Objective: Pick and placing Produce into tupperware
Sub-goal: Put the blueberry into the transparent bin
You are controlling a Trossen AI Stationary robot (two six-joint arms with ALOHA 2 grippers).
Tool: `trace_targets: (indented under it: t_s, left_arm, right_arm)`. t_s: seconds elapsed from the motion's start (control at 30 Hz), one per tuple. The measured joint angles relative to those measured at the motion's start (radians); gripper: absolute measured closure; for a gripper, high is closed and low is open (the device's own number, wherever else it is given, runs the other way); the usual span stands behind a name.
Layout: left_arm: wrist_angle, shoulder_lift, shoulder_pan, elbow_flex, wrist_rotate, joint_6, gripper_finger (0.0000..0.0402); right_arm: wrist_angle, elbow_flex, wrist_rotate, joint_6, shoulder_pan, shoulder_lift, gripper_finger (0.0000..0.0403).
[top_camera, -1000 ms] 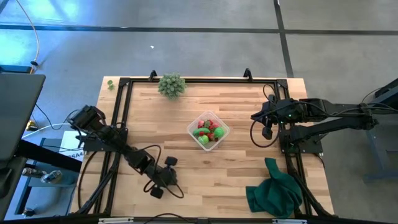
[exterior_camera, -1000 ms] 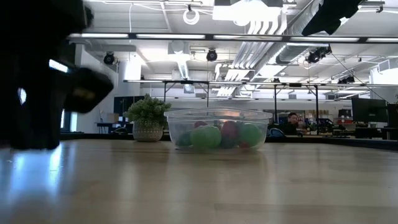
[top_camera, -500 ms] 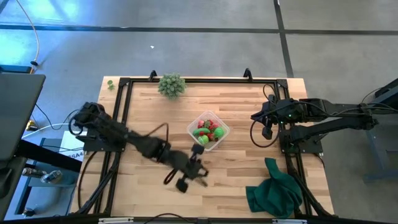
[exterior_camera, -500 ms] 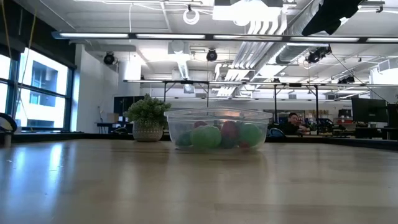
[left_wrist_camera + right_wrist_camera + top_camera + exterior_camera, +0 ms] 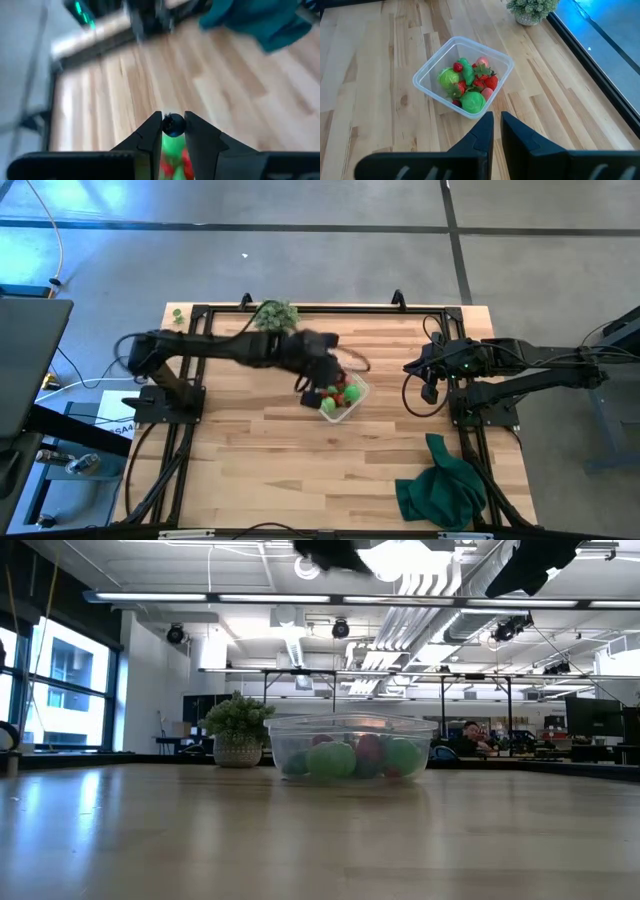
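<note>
Wooden table [image 5: 250,440] inside a black frame, workshop room behind. Clear tupperware [image 5: 462,75] sits mid-table, holding red and green produce [image 5: 470,82]. Left gripper [image 5: 173,126] hangs over the tupperware, jaws pinched on a small dark round piece [image 5: 173,124]. Right gripper [image 5: 497,125] waits at the table's right edge, jaws closed, empty.
</note>
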Motion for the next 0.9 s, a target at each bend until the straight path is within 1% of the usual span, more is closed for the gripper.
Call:
trace_targets:
  t_s: [0.1,0.23,0.33,0.53,0.6,0.9]
  left_arm:
    - [-0.053,0.041,0.065,-0.053,0.045,-0.013,0.0332]
    - [-0.057,0.108,0.105,-0.105,0.079,-0.014,0.0332]
    - [-0.062,0.169,0.11,-0.13,0.119,-0.014,0.0332]
    - [-0.05,0.263,0.106,-0.125,0.151,-0.005,0.0332]
    - [-0.078,0.279,0.108,-0.13,0.151,-0.005,0.0332]
    - [-0.029,0.281,0.109,-0.127,0.136,-0.002,0.0332]
  right_arm:
    - [0.0,0.0,0.0,0.0,0.0,0.0,0.0378]
    - [0.0,0.0,0.0,0.0,0.0,0.0,0.0378]
    - [0.0,0.0,0.0,0.0,0.0,0.0,0.0378]
    - [0.0,0.0,0.0,0.0,0.0,0.0,0.0378]
    - [0.0,0.0,0.0,0.0,0.0,0.0,0.0378]
    - [0.0,0.0,0.0,0.0,0.0,0.0,0.0378]
